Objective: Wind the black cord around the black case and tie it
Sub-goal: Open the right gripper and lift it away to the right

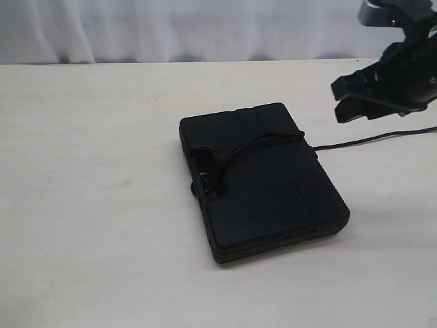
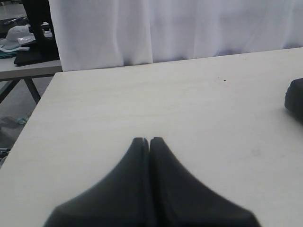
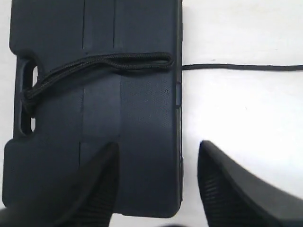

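Observation:
The black case (image 1: 263, 181) lies flat in the middle of the table, its handle slot (image 1: 203, 174) toward the left. The black cord (image 1: 263, 140) runs doubled from the slot across the lid to the case's far right edge, then trails right along the table (image 1: 369, 141). My right gripper (image 1: 336, 102) hangs open above the table, right of the case and holding nothing. In the right wrist view it (image 3: 158, 145) looks down on the case (image 3: 137, 123) and cord (image 3: 104, 61). My left gripper (image 2: 149, 139) is shut and empty over bare table; a corner of the case (image 2: 296, 97) shows there.
A white curtain (image 1: 205, 27) hangs behind the table's far edge. In the left wrist view the table's side edge (image 2: 40, 101) drops off, with another table (image 2: 23, 66) carrying clutter beyond it.

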You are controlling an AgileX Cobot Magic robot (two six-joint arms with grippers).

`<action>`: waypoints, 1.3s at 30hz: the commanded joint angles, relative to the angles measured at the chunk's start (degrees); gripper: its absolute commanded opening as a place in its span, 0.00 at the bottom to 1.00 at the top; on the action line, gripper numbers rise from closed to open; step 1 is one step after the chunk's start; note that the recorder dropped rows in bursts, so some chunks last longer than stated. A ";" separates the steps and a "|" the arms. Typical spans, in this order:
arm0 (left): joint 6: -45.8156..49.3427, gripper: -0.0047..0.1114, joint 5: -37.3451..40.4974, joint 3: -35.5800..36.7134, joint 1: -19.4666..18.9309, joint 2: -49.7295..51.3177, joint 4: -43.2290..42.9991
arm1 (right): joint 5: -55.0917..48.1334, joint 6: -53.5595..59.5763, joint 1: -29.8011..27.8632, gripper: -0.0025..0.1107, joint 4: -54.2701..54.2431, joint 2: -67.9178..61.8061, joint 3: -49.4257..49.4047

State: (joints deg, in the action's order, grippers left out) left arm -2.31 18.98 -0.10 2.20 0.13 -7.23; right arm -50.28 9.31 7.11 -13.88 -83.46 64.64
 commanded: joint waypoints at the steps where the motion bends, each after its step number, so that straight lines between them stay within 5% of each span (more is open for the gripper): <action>1: -0.04 0.04 -0.47 0.10 0.51 -0.13 -0.24 | 1.07 2.49 -0.93 0.45 -4.37 2.62 -0.63; 28: 0.57 0.04 -0.85 0.10 0.51 -0.13 -1.21 | -0.23 7.19 -0.93 0.45 -13.71 5.61 -0.80; 30: 1.69 0.04 -4.79 0.10 0.51 -0.13 -5.67 | -0.23 7.63 -0.93 0.45 -14.02 5.61 -0.80; 39: -6.81 0.04 -39.36 0.10 0.51 -0.13 3.45 | -0.19 7.91 -0.93 0.45 -15.36 5.61 -0.80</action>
State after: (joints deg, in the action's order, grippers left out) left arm -6.46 -8.24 -0.10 2.20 0.13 -5.26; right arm -50.14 16.15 6.46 -28.49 -78.44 64.02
